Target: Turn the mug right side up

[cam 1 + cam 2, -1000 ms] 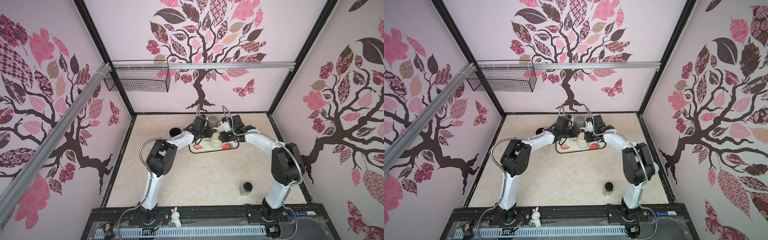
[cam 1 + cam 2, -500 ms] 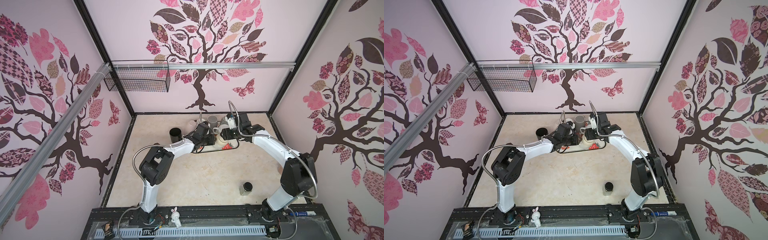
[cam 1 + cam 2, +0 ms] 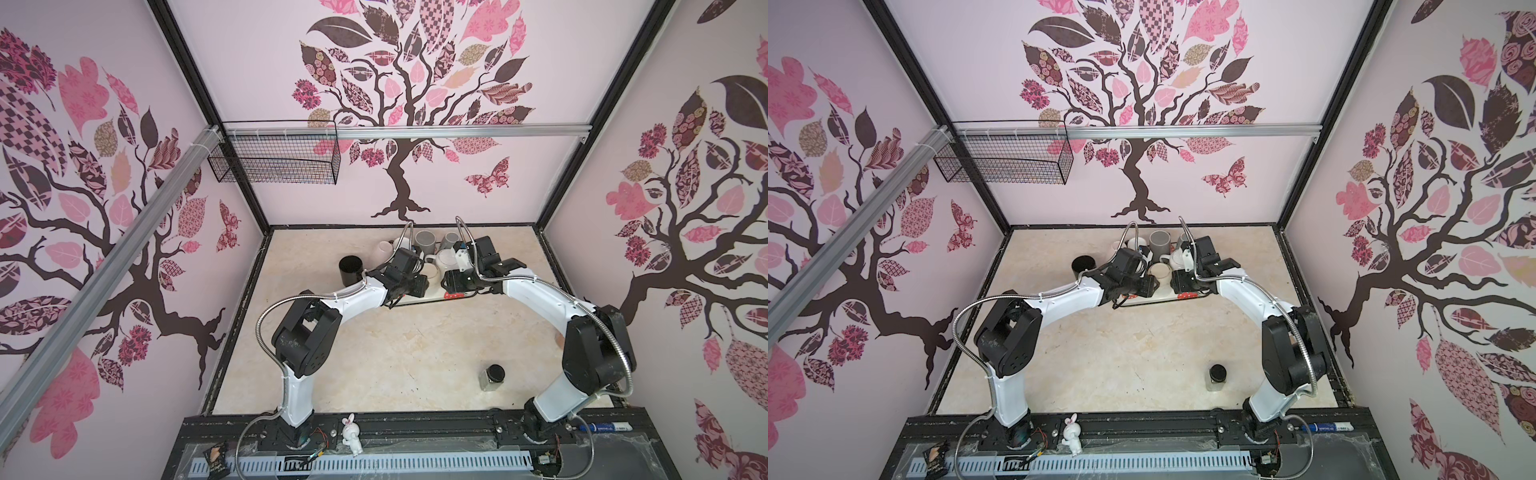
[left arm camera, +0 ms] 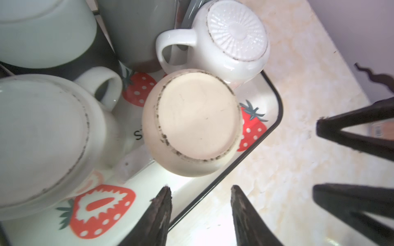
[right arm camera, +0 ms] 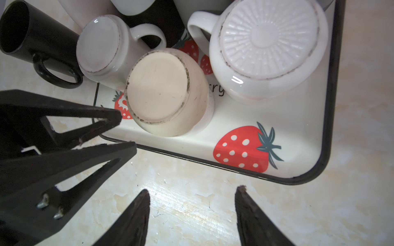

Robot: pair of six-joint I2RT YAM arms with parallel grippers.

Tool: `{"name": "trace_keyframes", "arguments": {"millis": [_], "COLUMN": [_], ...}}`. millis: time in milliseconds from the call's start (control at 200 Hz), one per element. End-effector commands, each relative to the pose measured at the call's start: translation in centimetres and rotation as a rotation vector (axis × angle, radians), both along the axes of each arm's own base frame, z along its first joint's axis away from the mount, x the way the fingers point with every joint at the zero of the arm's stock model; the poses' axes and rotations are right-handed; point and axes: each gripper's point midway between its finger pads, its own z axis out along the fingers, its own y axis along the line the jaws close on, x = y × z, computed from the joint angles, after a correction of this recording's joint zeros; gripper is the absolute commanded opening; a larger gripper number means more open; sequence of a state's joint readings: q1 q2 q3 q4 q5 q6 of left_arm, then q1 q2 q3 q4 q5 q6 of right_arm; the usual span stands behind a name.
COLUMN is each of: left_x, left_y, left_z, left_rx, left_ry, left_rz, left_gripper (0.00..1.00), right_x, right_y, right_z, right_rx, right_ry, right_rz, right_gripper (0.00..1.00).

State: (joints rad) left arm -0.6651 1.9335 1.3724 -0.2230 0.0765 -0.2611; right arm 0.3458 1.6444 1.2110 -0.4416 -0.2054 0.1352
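- In both top views the cream mug sits on the tray at the far end of the table; a black mug stands just beside the tray.
- In the left wrist view it shows its base, so it is upside down: the turn is not begun. The left claw is wide and empty, near it.
- In the right wrist view the right claw is wide and empty too. A ribbed mug and a small white mug crowd the cream one, leaving little room.

Probably a robotics lab: framed enclosure, mounted arms.
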Motion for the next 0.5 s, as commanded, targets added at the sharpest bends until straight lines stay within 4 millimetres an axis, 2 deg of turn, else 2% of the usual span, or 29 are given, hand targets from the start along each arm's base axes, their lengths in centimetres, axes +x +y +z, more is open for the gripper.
{"name": "trace_keyframes", "arguments": {"millis": [0, 210, 360, 495], "left_x": [0.1, 1.1, 2.2, 3.2], "left_y": [1.4, 2.9, 3.1, 3.6], "left_z": [1.1, 1.7, 2.1, 1.1], "left_rx": [0.142, 0.263, 0.239, 0.217], "left_ry": [-0.118, -0.229, -0.243, -0.196], "left_rz": [-0.098, -0.198, -0.286, -0.336], "left_gripper": [0.54, 0.59, 0.60, 0.59], "right_x": [0.4, -0.2, -0.5, -0.9], "right_y": [0.5, 0.4, 0.7, 0.6], "right_z": [0.0, -0.2, -0.2, -0.2], "right_rx": [0.014, 0.024, 0.051, 0.055], "right_ry": [0.000, -0.007, -0.006, -0.006], "right_rz": [0.016, 0.011, 0.016, 0.019], "right_gripper": [0.65, 0.65, 0.65, 0.64]}}
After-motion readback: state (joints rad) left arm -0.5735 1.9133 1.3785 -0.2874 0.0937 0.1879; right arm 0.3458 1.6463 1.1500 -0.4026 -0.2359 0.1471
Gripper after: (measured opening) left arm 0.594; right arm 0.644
